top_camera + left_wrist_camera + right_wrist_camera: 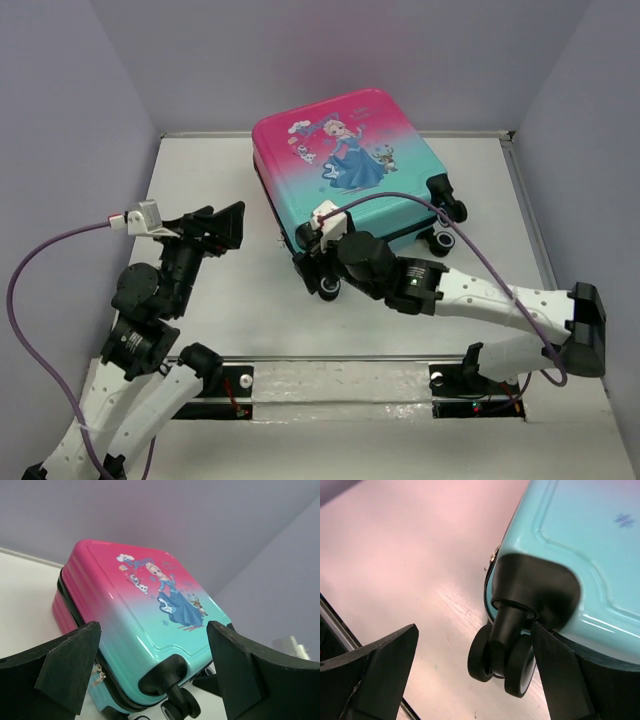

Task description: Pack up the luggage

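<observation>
While both grippers gape wide and hold nothing, the luggage [345, 165] lies shut, print up, at the middle-back of the table [200, 170]. Left gripper [232, 226] hangs off to its left, apart; right gripper [474, 627] straddles a corner wheel [502, 662] at the near end. Danger here — that castor looks free to swivel, so a pinch could skid off, and the glossy shell may slide if shoved rather than lifted. Surface: pale, smooth, faintly grained — little friction, I'd judge. Room: plain lavender-grey walls [150, 60] boxing the table on three sides.
</observation>
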`<act>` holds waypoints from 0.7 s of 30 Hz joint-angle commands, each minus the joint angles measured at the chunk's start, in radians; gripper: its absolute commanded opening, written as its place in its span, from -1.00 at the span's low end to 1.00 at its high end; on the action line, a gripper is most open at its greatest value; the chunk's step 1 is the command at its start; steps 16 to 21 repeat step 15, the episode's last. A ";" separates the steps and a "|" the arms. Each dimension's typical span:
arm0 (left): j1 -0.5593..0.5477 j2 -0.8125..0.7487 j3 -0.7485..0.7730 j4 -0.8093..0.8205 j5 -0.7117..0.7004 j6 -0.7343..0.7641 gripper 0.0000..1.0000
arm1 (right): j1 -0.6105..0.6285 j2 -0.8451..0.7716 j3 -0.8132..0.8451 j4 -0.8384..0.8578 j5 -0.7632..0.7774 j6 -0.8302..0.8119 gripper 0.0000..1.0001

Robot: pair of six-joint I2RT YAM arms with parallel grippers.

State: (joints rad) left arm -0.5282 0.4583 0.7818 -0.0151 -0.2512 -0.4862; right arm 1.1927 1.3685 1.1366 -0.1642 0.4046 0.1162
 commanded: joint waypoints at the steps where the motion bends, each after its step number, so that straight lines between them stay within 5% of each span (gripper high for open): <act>1: -0.003 -0.024 0.102 -0.083 0.078 0.058 0.98 | 0.022 -0.223 0.032 0.026 0.127 -0.059 1.00; 10: -0.003 -0.073 0.128 -0.092 0.095 0.107 0.98 | 0.022 -0.656 -0.155 0.098 0.382 -0.138 1.00; 21: -0.003 -0.064 0.100 -0.071 0.128 0.100 0.98 | 0.022 -0.681 -0.204 0.118 0.419 -0.124 1.00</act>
